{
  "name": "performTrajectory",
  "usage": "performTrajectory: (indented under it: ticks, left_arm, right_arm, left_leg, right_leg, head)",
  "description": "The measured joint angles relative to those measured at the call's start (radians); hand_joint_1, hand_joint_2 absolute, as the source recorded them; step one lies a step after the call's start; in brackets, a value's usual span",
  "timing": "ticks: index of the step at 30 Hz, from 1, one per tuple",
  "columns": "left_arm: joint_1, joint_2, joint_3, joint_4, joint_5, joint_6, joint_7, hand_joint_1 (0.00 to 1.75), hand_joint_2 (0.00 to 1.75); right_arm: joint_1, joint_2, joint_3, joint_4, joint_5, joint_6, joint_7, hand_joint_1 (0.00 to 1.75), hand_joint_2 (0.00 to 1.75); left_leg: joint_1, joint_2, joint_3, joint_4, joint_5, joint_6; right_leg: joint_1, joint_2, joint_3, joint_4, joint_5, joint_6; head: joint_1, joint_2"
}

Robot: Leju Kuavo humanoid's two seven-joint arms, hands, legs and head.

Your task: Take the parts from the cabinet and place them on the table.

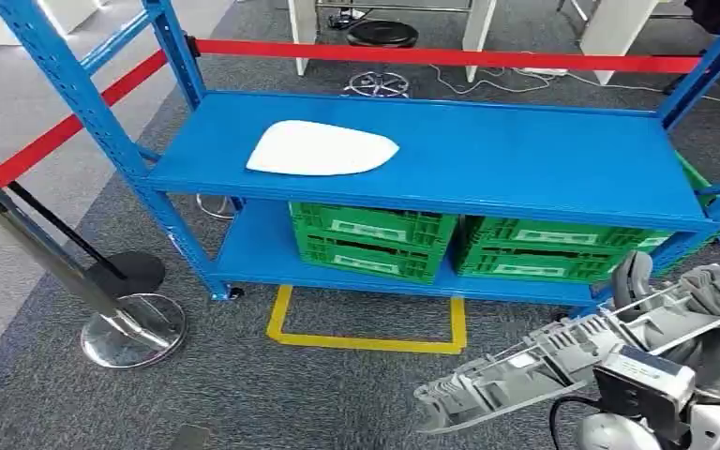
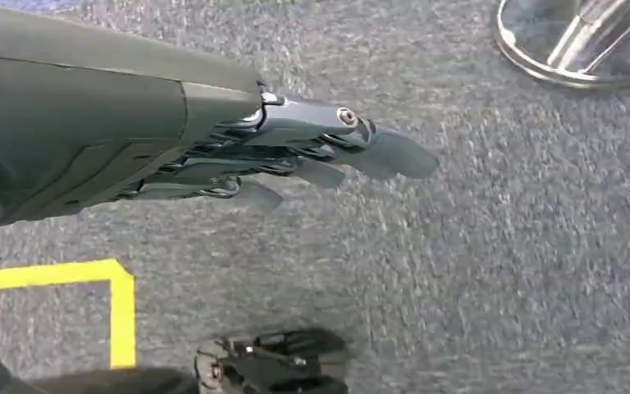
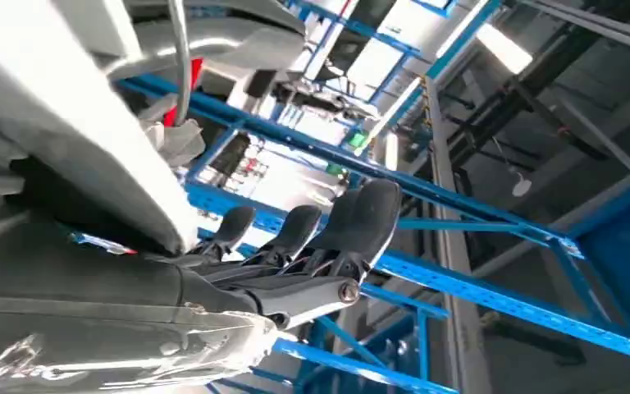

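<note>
My right hand (image 1: pixel 703 291) gripped a long grey plastic part (image 1: pixel 544 361), ribbed and openwork along its length. Its long axis ran at a slant, the free end pointing to my left, above the grey carpet (image 1: pixel 244 394) before the blue cabinet (image 1: pixel 487 159). A white part (image 1: pixel 321 150) lay on the cabinet's upper shelf. My left hand (image 2: pixel 295 160) held nothing, fingers extended.
</note>
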Motion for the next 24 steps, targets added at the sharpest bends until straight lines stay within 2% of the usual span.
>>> performTrajectory:
  ticks: [1, 2, 3, 4, 5, 6, 7, 8, 9, 10, 11, 12, 14, 15, 16, 17, 18, 19, 20, 21, 23, 24]
  left_arm:
    - [-0.002, 0.000, 0.000, -0.001, -0.001, 0.000, 0.001, 0.00, 1.75]
    - [-0.002, 0.001, 0.000, -0.002, -0.002, 0.000, 0.002, 0.00, 1.75]
    - [-0.002, 0.001, 0.000, -0.002, -0.003, -0.003, 0.003, 0.00, 1.75]
    - [-0.002, 0.001, -0.001, -0.002, -0.002, -0.003, 0.004, 0.00, 1.75]
    - [-0.002, 0.001, -0.001, -0.002, -0.002, -0.003, 0.005, 0.00, 1.75]
    - [-0.003, 0.001, -0.002, -0.002, -0.002, -0.005, 0.005, 0.00, 1.75]
    - [-0.003, 0.001, -0.002, -0.002, -0.002, -0.006, 0.005, 0.00, 1.75]
    - [-0.004, 0.001, -0.002, -0.002, -0.002, -0.006, 0.005, 0.00, 1.75]
    - [-0.006, 0.001, -0.002, -0.002, -0.002, -0.006, 0.005, 0.00, 1.75]
    - [-0.007, 0.001, -0.004, -0.002, -0.002, -0.006, 0.005, 0.00, 1.75]
    - [-0.010, 0.001, -0.007, -0.002, -0.002, -0.006, 0.005, 0.00, 1.75]
    - [-0.012, 0.002, -0.007, -0.001, -0.001, -0.007, 0.005, 0.00, 1.75]
    - [-0.012, 0.002, -0.007, -0.001, -0.001, -0.007, 0.005, 0.00, 1.75]
    - [-0.012, 0.003, -0.007, -0.001, 0.000, -0.007, 0.005, 0.00, 1.75]
    - [-0.011, 0.003, -0.008, -0.001, 0.000, -0.007, 0.005, 0.00, 1.75]
    - [-0.011, 0.003, -0.008, -0.001, 0.000, -0.007, 0.005, 0.00, 1.75]
    - [-0.011, 0.003, -0.008, -0.001, 0.000, -0.007, 0.005, 0.00, 1.75]
    - [-0.012, 0.003, -0.008, -0.001, 0.000, -0.007, 0.005, 0.00, 1.75]
    - [-0.012, 0.002, -0.008, -0.001, 0.000, -0.007, 0.005, 0.00, 1.75]
    - [-0.012, 0.002, -0.009, -0.001, 0.000, -0.007, 0.005, 0.00, 1.75]
    - [-0.013, 0.003, -0.010, -0.001, 0.001, -0.007, 0.005, 0.00, 1.75]
    - [-0.014, 0.003, -0.011, -0.001, 0.002, -0.007, 0.003, 0.00, 1.75]
  right_arm:
    - [0.002, 0.000, 0.000, -0.003, -0.016, 0.000, 0.002, 0.80, 1.75]
    - [0.003, 0.000, 0.000, -0.005, -0.022, 0.000, 0.002, 0.80, 1.75]
    - [0.009, 0.000, -0.003, -0.009, -0.035, 0.000, -0.001, 0.80, 1.75]
    - [0.013, 0.000, -0.006, -0.010, -0.040, 0.000, -0.003, 0.80, 1.75]
    - [0.016, 0.000, -0.007, -0.011, -0.042, 0.000, -0.004, 0.80, 1.75]
    - [0.018, -0.001, -0.008, -0.011, -0.043, 0.000, -0.005, 0.80, 1.75]
    - [0.018, -0.001, -0.008, -0.012, -0.043, 0.000, -0.005, 0.80, 1.75]
    - [0.018, -0.001, -0.008, -0.012, -0.044, 0.000, -0.005, 0.80, 1.75]
    - [0.017, -0.001, -0.008, -0.013, -0.044, 0.000, -0.005, 0.80, 1.75]
    - [0.016, -0.002, -0.008, -0.016, -0.045, 0.000, -0.005, 0.80, 1.75]
    - [0.015, -0.002, -0.008, -0.021, -0.045, 0.000, -0.005, 0.80, 1.75]
    - [0.015, -0.003, -0.008, -0.021, -0.045, 0.000, -0.005, 0.80, 1.75]
    - [0.019, -0.003, -0.011, -0.021, -0.046, 0.000, -0.005, 0.80, 1.75]
    - [0.018, -0.004, -0.012, -0.021, -0.046, 0.000, -0.005, 0.80, 1.75]
    - [0.018, -0.004, -0.013, -0.021, -0.046, 0.000, -0.005, 0.80, 1.75]
    - [0.018, -0.004, -0.014, -0.021, -0.046, 0.000, -0.005, 0.80, 1.75]
    - [0.019, -0.004, -0.015, -0.021, -0.046, 0.000, -0.005, 0.80, 1.75]
    - [0.019, -0.004, -0.016, -0.021, -0.046, 0.000, -0.005, 0.80, 1.75]
    - [0.020, -0.004, -0.018, -0.021, -0.046, 0.000, -0.005, 0.80, 1.75]
    - [0.021, -0.004, -0.019, -0.021, -0.046, 0.000, -0.005, 0.80, 1.75]
    - [0.022, -0.004, -0.021, -0.022, -0.048, 0.000, -0.006, 0.80, 1.75]
    - [0.023, -0.004, -0.023, -0.023, -0.051, 0.000, -0.010, 0.80, 1.75]
  left_leg:
    - [0.000, 0.001, -0.014, 0.000, 0.010, 0.008]
    - [-0.001, 0.001, -0.022, 0.001, 0.015, 0.009]
    - [-0.003, 0.001, -0.045, 0.002, 0.032, 0.011]
    - [-0.004, 0.001, -0.062, 0.003, 0.044, 0.010]
    - [-0.004, 0.001, -0.077, 0.005, 0.054, 0.009]
    - [-0.005, 0.001, -0.092, 0.006, 0.064, 0.007]
    - [-0.006, 0.001, -0.105, 0.008, 0.073, 0.005]
    - [-0.006, 0.001, -0.117, 0.009, 0.081, 0.002]
    - [-0.007, 0.001, -0.124, 0.011, 0.090, -0.001]
    - [-0.012, 0.000, -0.129, 0.013, 0.097, -0.007]
    - [-0.013, 0.000, -0.133, 0.013, 0.107, -0.011]
    - [-0.012, 0.000, -0.136, 0.011, 0.119, -0.017]
    - [-0.009, 0.000, -0.138, 0.005, 0.133, -0.027]
    - [-0.007, -0.004, -0.145, 0.013, 0.119, -0.036]
    - [-0.006, -0.004, -0.155, 0.045, 0.063, -0.042]
    - [-0.004, -0.004, -0.169, 0.105, 0.005, -0.046]
    - [-0.002, -0.003, -0.191, 0.191, -0.054, -0.049]
    - [-0.002, -0.003, -0.208, 0.266, -0.092, -0.051]
    - [-0.001, -0.003, -0.213, 0.323, -0.106, -0.053]
    - [-0.001, -0.003, -0.202, 0.330, -0.089, -0.053]
    - [-0.001, -0.004, -0.148, 0.266, -0.038, -0.048]
    - [-0.003, -0.004, -0.063, 0.136, 0.003, -0.038]
  right_leg:
    - [-0.001, 0.000, -0.022, 0.055, -0.062, 0.004]
    - [-0.002, 0.000, -0.032, 0.095, -0.094, 0.005]
    - [-0.002, 0.000, -0.063, 0.210, -0.164, 0.009]
    - [-0.002, 0.000, -0.071, 0.266, -0.180, 0.011]
    - [-0.002, 0.000, -0.062, 0.282, -0.165, 0.011]
    - [-0.002, 0.000, -0.034, 0.262, -0.129, 0.009]
    - [-0.002, 0.000, 0.008, 0.211, -0.092, 0.007]
    - [-0.002, 0.000, 0.064, 0.137, -0.064, 0.003]
    - [-0.002, 0.000, 0.131, 0.047, -0.063, -0.002]
    - [0.002, -0.001, 0.185, -0.033, -0.092, -0.006]
    - [0.002, 0.001, 0.213, -0.080, -0.102, -0.010]
    - [0.005, 0.001, 0.194, -0.079, -0.101, -0.013]
    - [0.007, 0.001, 0.185, -0.075, -0.091, -0.024]
    - [0.000, -0.004, 0.176, -0.081, -0.074, -0.037]
    - [0.001, -0.004, 0.170, -0.079, -0.066, -0.049]
    - [0.002, -0.005, 0.163, -0.079, -0.059, -0.053]
    - [0.003, -0.005, 0.153, -0.077, -0.051, -0.054]
    - [0.004, -0.006, 0.145, -0.073, -0.042, -0.056]
    - [0.005, -0.006, 0.129, -0.067, -0.033, -0.056]
    - [0.006, -0.006, 0.113, -0.062, -0.027, -0.055]
    - [0.007, -0.004, 0.093, -0.051, -0.020, -0.054]
    - [0.009, -0.003, 0.082, -0.042, -0.018, -0.051]
  head:
    - [0.004, 0.000]
    - [0.004, 0.000]
    - [0.004, 0.000]
    - [0.005, 0.000]
    - [0.005, 0.000]
    - [0.005, 0.000]
    - [0.004, 0.000]
    - [0.005, 0.000]
    - [0.004, 0.000]
    - [0.004, 0.000]
    - [0.003, 0.000]
    - [0.002, 0.000]
    - [0.004, 0.000]
    - [0.004, 0.000]
    - [-0.001, 0.000]
    - [-0.003, 0.000]
    - [-0.003, 0.000]
    - [-0.002, 0.000]
    - [-0.002, 0.000]
    - [-0.002, 0.000]
    - [-0.003, 0.000]
    - [-0.003, 0.000]
